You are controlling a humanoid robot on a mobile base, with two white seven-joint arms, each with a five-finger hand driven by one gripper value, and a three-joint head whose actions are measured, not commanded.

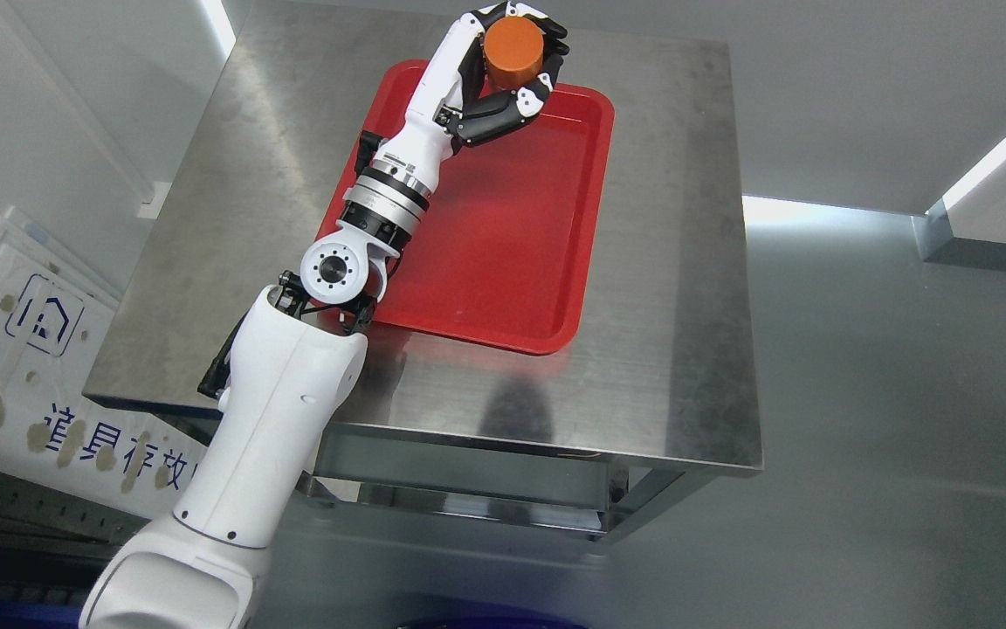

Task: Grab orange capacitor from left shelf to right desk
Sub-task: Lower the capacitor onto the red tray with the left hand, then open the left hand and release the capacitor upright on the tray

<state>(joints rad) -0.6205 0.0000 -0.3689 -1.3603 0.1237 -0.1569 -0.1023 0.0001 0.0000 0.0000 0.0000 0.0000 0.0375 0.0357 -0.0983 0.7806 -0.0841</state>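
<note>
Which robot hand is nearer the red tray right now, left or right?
Left. The left hand is over the far end of the red tray, fingers wrapped around the orange capacitor. The right hand is not in view, so its distance cannot be judged.

A lab or industrial workroom: stainless steel table (669, 262), red tray (503, 253), plain grey floor (887, 489).

Bare red tray (503, 253) floor below the hand (503, 74)
</note>
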